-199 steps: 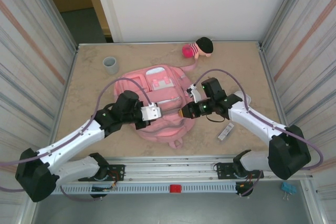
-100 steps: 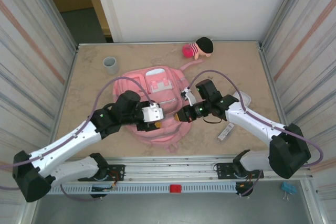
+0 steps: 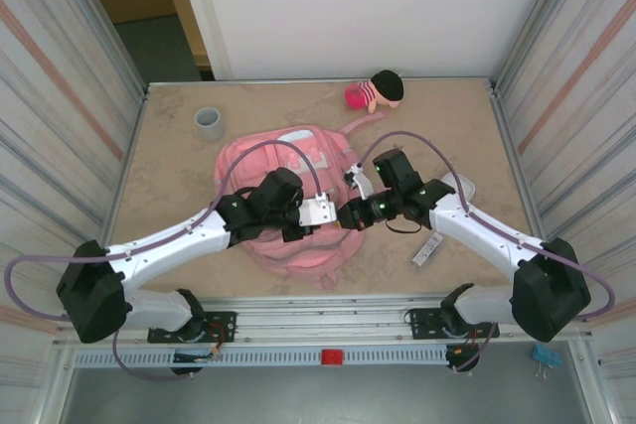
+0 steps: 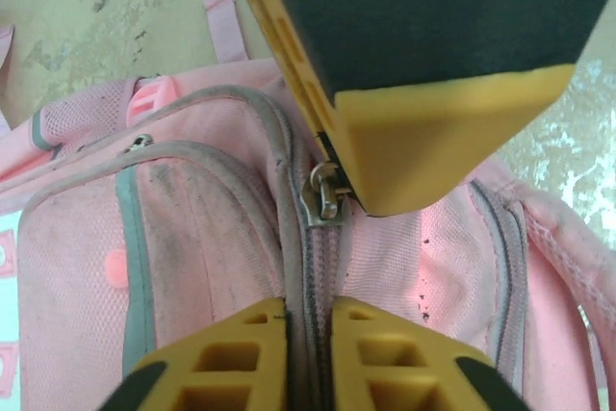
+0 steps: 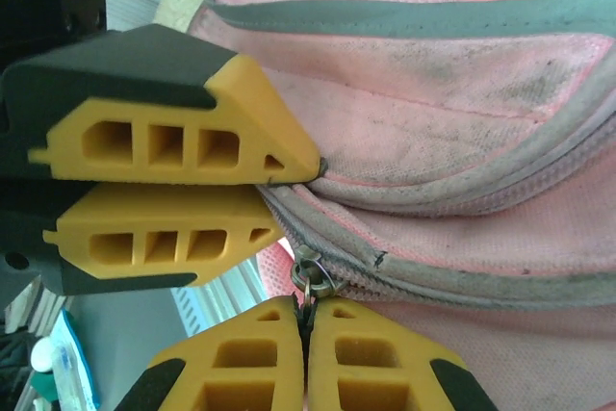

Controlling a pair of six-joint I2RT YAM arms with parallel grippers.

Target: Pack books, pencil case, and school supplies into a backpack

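The pink backpack (image 3: 298,250) lies mid-table between both arms. My left gripper (image 3: 325,213) is shut on the fabric seam of its main zipper (image 4: 310,267), just below the metal zipper pull (image 4: 324,193). My right gripper (image 3: 347,215) meets it from the right and is shut on that zipper pull (image 5: 312,274). In the right wrist view the left gripper (image 5: 289,185) pinches the grey seam right beside my right gripper (image 5: 306,320). A narrow grey-white strip (image 3: 428,248) lies on the table at the right. The book and pencil case are out of view.
A pink plush doll with black hair (image 3: 376,91) sits at the back edge. A grey cup (image 3: 209,122) stands at the back left. Metal walls close in the table on both sides. Purple cables arc over the backpack.
My left gripper has moved right along the backpack until it sits against the right gripper. The backpack has shifted slightly, with its white front patches still in view.
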